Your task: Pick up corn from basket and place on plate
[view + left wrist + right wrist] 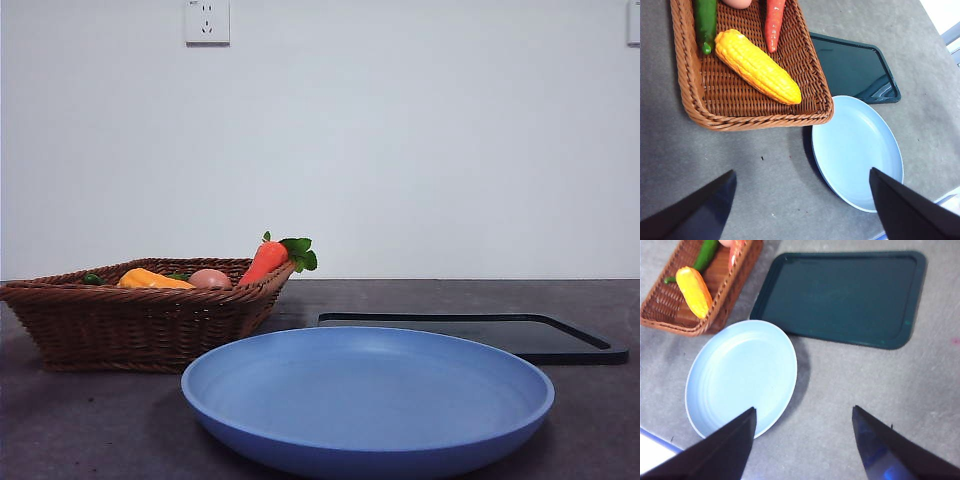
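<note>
With both sets of fingers wide and empty above the counter point(765, 180), I move the right gripper toward the corn point(757, 66), lying diagonally in the basket point(690, 85) beside the plate point(857, 150).

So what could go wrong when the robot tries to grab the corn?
The corn lies in the basket close beside a green vegetable and the carrot, so the open right gripper might bump or pinch those instead. The corn is rounded, so it could roll in the grip.
</note>
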You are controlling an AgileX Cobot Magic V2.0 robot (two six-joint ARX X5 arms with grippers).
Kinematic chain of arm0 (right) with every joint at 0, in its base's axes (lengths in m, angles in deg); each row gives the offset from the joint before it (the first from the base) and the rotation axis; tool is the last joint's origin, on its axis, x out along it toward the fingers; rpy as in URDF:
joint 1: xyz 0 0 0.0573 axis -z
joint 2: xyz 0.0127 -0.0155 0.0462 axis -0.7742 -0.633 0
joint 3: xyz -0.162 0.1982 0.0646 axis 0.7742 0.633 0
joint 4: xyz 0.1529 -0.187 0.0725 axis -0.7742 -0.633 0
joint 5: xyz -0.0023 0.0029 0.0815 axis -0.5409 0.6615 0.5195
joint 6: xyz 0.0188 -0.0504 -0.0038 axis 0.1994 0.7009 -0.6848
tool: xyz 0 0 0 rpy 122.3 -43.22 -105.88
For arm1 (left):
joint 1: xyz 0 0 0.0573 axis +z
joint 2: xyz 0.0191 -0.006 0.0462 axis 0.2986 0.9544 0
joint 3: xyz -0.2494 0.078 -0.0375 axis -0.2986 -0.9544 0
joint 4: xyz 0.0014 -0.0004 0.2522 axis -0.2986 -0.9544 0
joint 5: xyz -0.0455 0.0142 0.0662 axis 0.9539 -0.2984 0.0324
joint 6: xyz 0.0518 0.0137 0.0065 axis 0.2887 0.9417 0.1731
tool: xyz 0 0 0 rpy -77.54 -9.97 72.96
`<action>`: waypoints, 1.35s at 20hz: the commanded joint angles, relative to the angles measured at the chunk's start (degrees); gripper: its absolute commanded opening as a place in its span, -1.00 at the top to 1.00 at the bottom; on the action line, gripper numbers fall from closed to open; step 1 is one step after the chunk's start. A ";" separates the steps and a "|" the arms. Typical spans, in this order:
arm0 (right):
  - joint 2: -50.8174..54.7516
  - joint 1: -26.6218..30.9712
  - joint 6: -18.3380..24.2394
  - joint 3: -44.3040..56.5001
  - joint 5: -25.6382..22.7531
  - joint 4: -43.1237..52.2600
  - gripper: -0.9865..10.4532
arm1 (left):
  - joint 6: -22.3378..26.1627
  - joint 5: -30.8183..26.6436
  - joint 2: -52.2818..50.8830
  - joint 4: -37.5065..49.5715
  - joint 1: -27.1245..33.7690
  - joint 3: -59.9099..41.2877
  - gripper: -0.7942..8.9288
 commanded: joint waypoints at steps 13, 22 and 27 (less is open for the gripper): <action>-31.89 -13.92 -1.20 -0.96 1.55 16.06 0.27 | 0.85 0.28 0.44 0.42 -0.11 0.85 -0.07; -49.53 -20.63 -0.57 -0.96 -0.57 26.91 0.27 | 0.85 0.28 0.55 0.44 -0.11 0.85 -0.07; -53.00 -22.38 -0.59 -0.96 -0.72 28.50 0.47 | 0.85 0.28 0.57 0.46 -0.11 0.85 -0.07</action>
